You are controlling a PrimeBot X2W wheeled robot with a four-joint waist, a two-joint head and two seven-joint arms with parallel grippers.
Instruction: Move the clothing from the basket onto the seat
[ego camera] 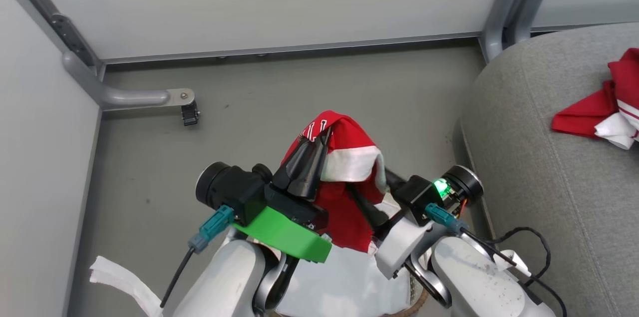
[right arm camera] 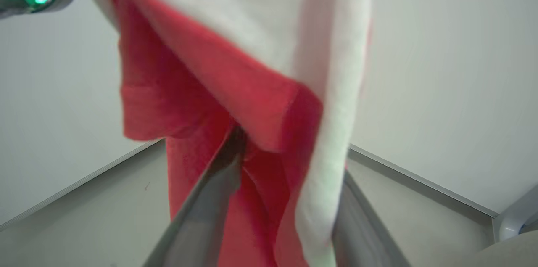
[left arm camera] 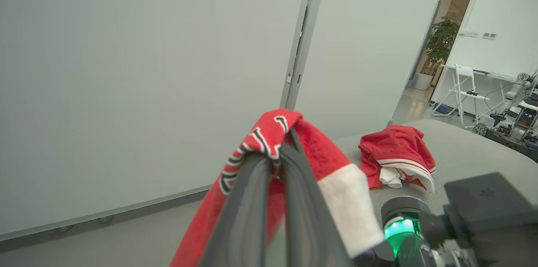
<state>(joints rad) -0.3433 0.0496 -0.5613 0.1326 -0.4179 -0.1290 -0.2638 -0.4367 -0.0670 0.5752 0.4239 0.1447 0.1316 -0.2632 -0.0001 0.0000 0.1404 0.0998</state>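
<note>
My left gripper (ego camera: 325,133) (left arm camera: 275,149) is shut on a red garment with white lettering and a white hem (ego camera: 349,142) (left arm camera: 319,149), holding it up above the basket (ego camera: 414,304). The cloth hangs down over the basket's white liner (ego camera: 344,282). My right gripper (ego camera: 368,181) (right arm camera: 290,157) reaches into the hanging lower part (right arm camera: 189,90); its fingers stand apart with a fold of cloth and the white hem between them. A second red garment (ego camera: 589,112) (left arm camera: 391,145) lies crumpled on the grey seat (ego camera: 539,157) (left arm camera: 462,153) to the right.
White partition walls close off the far side and the left. A grey metal foot bracket (ego camera: 150,97) juts onto the floor (ego camera: 299,87) at the left. A white fabric strip (ego camera: 120,277) lies at the lower left. An open room with a white chair (left arm camera: 462,90) lies beyond the seat.
</note>
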